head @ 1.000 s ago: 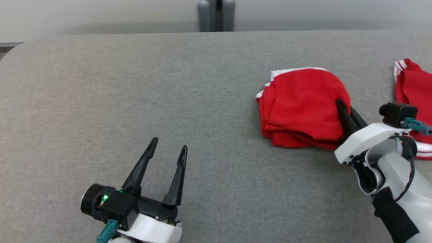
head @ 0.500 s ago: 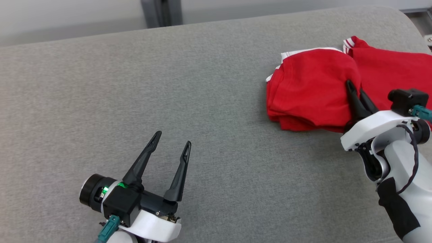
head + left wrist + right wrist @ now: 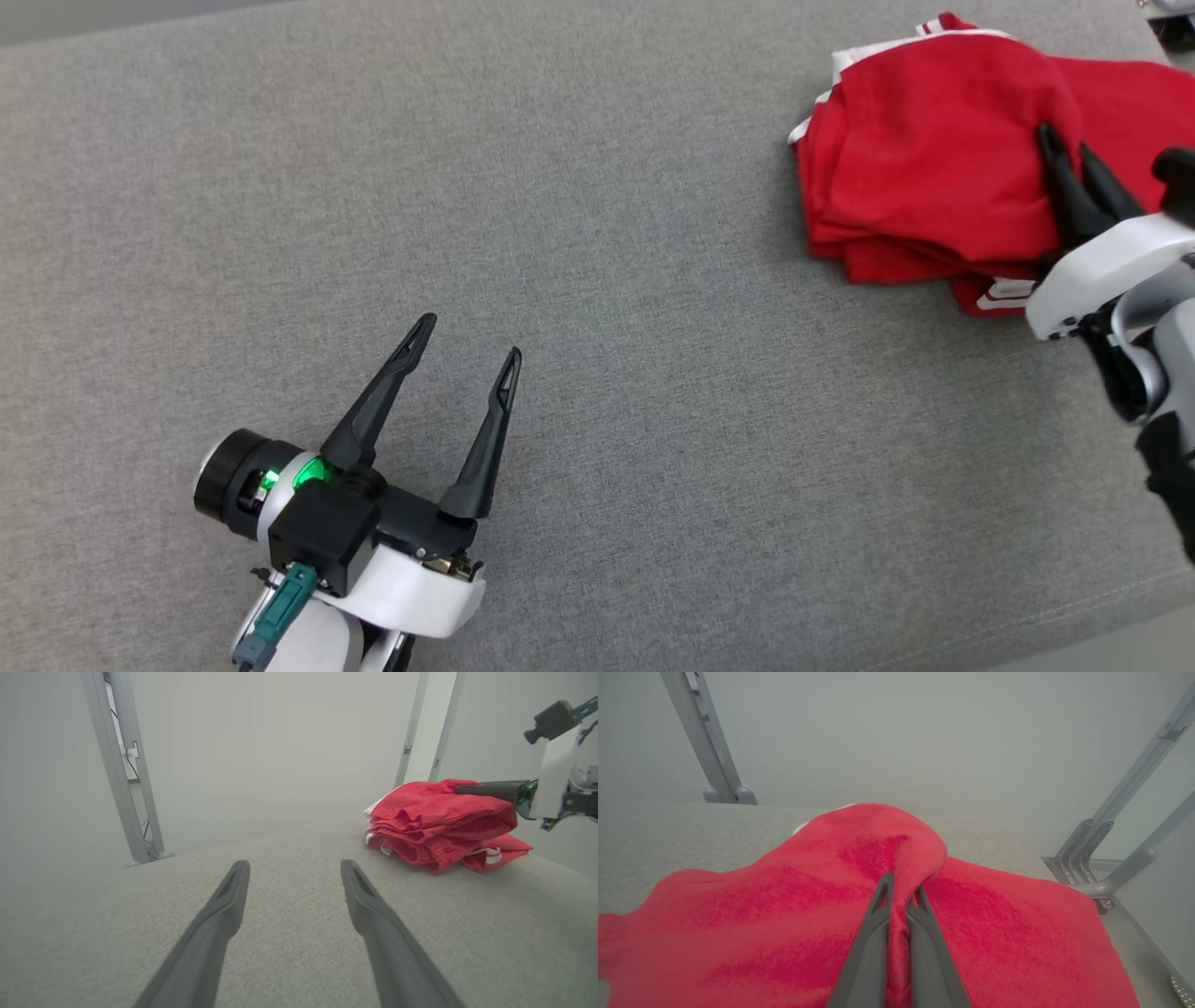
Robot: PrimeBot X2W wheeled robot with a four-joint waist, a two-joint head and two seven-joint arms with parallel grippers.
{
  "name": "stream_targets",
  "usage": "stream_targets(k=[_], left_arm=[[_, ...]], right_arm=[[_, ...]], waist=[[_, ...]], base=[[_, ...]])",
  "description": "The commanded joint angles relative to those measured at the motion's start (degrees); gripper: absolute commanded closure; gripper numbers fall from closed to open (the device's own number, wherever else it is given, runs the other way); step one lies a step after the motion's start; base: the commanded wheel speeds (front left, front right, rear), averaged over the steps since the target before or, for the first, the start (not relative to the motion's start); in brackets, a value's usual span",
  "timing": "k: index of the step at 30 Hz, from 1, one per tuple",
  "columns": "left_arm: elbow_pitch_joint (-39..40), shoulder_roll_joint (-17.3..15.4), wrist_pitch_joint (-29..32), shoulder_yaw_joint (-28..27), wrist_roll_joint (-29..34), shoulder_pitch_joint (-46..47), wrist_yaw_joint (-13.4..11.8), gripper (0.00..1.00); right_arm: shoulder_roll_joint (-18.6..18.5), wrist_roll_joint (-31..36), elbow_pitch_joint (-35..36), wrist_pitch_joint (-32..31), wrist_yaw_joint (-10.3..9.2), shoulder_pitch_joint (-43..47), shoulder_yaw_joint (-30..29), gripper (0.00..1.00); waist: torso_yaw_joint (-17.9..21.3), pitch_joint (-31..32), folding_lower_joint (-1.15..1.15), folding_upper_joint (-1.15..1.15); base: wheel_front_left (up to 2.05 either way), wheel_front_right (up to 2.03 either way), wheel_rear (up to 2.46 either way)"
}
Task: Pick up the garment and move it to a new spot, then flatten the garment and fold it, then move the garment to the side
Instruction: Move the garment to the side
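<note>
- Folded red garment (image 3: 924,177) at upper right of the head view, on the grey table (image 3: 560,233).
- Right gripper (image 3: 1065,142) clenched on a fold of its cloth.
- Left gripper (image 3: 469,339) at lower left, fingers spread wide, grasping nothing.

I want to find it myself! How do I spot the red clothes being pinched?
Look at the big grey table, at its right end. Two red clothes lie there; yours is the folded red bundle, thick with layers, nipped by the right pincer, not the flatter red garment beside it.
</note>
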State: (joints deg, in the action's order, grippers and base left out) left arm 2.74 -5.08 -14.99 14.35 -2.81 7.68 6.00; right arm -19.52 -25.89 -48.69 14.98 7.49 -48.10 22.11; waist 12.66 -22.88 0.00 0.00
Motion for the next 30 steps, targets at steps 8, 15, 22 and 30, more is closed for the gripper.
stream_targets(k=[8, 15, 22, 30], left_arm=[[1.1, -2.7, -0.2, -1.4, 0.5, 4.0, 0.5, 0.0], [1.7, -3.4, -0.2, -2.1, 0.1, 5.2, 0.6, 0.0], [2.0, -3.7, -0.2, -1.7, 0.3, 5.5, 0.7, 0.0], [2.4, -4.4, -0.2, -1.3, 0.6, 6.1, 0.8, 0.0]], right_arm=[[-9.3, 6.6, 1.0, 0.3, -0.01, -2.4, 6.5, 1.0], [-14.0, 10.4, 2.8, 0.3, -0.01, -3.6, 5.1, 1.0], [-16.2, 14.6, 2.8, 0.3, -0.01, -4.0, 3.7, 1.0], [-15.7, 20.3, 2.3, 0.3, -0.01, -4.9, 2.0, 1.0]], waist=[[-1.1, -3.5, 0.0, 0.0], [-1.5, -4.8, 0.0, 0.0], [-1.7, -5.7, 0.0, 0.0], [-1.5, -7.1, 0.0, 0.0]], base=[[0.0, 0.0, 0.0], [0.0, 0.0, 0.0], [0.0, 0.0, 0.0], [0.0, 0.0, 0.0]])
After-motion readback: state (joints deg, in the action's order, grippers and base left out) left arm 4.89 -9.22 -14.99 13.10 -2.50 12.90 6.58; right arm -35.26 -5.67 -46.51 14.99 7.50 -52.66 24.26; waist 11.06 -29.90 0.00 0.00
